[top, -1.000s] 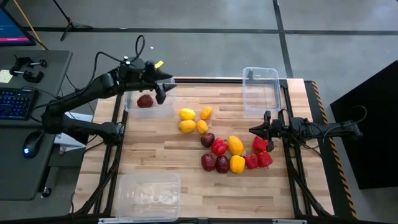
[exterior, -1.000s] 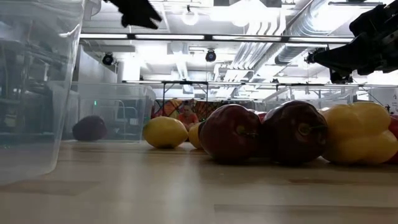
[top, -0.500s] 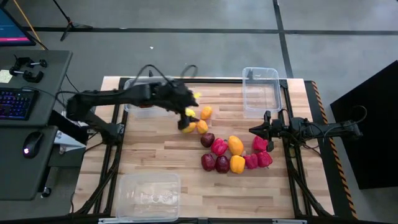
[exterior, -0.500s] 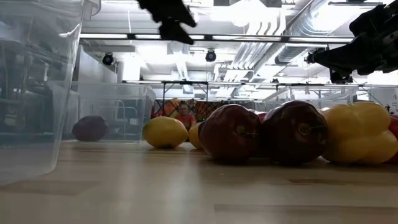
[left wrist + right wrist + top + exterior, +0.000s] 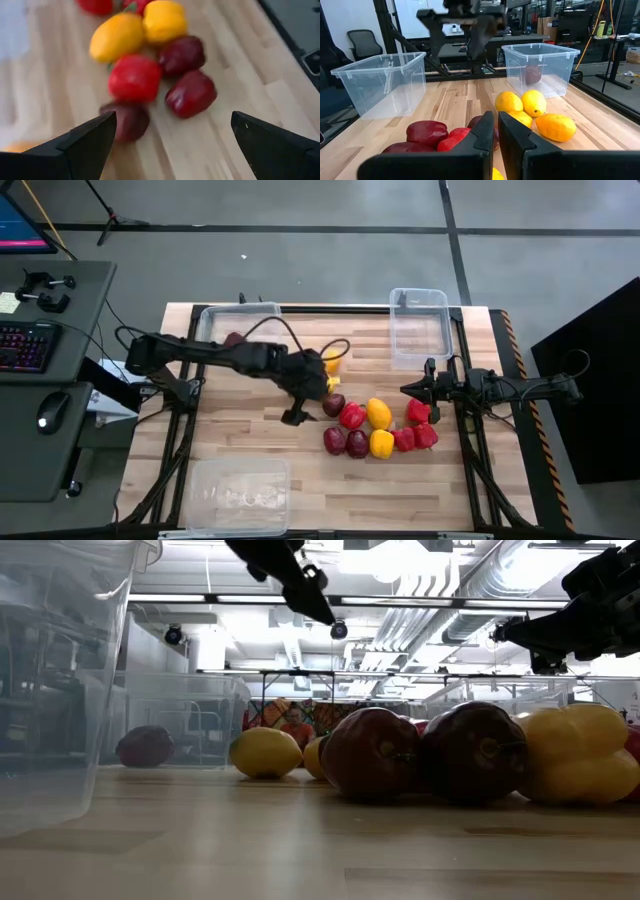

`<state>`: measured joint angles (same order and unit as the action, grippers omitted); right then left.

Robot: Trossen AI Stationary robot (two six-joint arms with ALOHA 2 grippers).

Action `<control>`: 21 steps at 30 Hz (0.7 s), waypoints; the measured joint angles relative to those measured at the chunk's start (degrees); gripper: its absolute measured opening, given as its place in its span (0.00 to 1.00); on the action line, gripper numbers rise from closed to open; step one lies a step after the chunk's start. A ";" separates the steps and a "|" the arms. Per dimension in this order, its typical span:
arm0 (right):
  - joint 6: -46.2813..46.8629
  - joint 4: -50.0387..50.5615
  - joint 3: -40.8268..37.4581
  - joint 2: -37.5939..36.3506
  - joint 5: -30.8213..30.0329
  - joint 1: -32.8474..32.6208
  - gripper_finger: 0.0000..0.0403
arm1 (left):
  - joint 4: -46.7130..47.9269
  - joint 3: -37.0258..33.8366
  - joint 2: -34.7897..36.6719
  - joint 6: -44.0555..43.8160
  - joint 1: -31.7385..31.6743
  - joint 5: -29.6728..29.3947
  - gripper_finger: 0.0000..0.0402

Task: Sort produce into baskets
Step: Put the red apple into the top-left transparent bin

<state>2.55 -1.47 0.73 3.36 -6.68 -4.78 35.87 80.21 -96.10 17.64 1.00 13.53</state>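
Note:
My left gripper [image 5: 296, 412] hangs open and empty above the table's middle, just left of the produce pile; its wrist view [image 5: 173, 119] looks down on maroon fruits [image 5: 191, 94], a red pepper [image 5: 134, 77] and yellow pieces [image 5: 164, 20]. My right gripper [image 5: 408, 390] is shut and empty, held level at the pile's right side, beside a red pepper [image 5: 418, 411]. Lemons [image 5: 330, 360] lie at the pile's far end. One maroon fruit [image 5: 233, 340] lies in the far-left basket [image 5: 212, 320]. The left arm hides some of the lemons.
A clear basket [image 5: 420, 325] stands at the far right and another [image 5: 238, 495] at the near left edge. The pile [image 5: 380, 442] covers the table's middle right. Bare wood shows between the pile and the near-left basket. A person [image 5: 297, 725] sits in the room behind.
My left gripper has swung from above the far-left basket toward the table's right and near edge, passing over the lemons, and now hangs beside the maroon fruits. The maroon fruit stays in the far-left basket. My right arm has kept still.

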 joint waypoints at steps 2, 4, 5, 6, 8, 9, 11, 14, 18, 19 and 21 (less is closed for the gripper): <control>0.00 0.00 0.00 0.00 -0.02 0.00 0.04 | -6.12 -3.05 -0.04 1.05 0.92 -0.08 0.95; 0.00 0.00 0.00 0.00 -0.01 -0.01 0.04 | -12.67 -5.37 -0.54 2.34 1.84 -0.83 0.95; 0.00 -0.01 0.00 0.00 0.00 -0.01 0.04 | -14.81 -6.27 -0.88 2.97 2.44 -1.26 0.95; 0.00 0.01 0.00 0.00 -0.02 0.01 0.04 | -16.16 -6.68 -1.63 3.72 3.03 -1.57 0.95; 0.00 -0.01 0.00 0.00 -0.02 -0.01 0.04 | -17.95 -6.67 -3.36 6.66 4.70 -1.78 0.95; 0.00 -0.01 0.00 0.00 -0.02 -0.01 0.04 | -17.80 -6.69 -4.23 9.25 5.71 -1.80 0.95; 0.00 0.00 0.00 0.00 -0.01 -0.01 0.04 | -17.76 -6.69 -5.92 15.08 8.10 -2.30 0.95; 0.00 0.00 0.00 0.02 0.00 -0.01 0.04 | -18.11 -6.70 -8.61 19.64 11.84 -5.59 0.95; 0.00 0.01 0.00 0.02 0.00 -0.01 0.04 | -19.50 -6.72 -12.10 23.13 16.03 -12.79 0.95; 0.00 -0.01 0.00 0.02 0.00 -0.01 0.04 | -20.33 -6.72 -13.01 23.15 16.73 -14.40 0.95; 0.00 0.01 -0.01 0.02 -0.02 0.00 0.04 | -21.06 -6.72 -14.87 23.20 17.69 -17.33 0.95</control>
<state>2.55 -1.45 0.72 3.38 -6.69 -4.79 14.81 73.49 -110.96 40.85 18.69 -3.80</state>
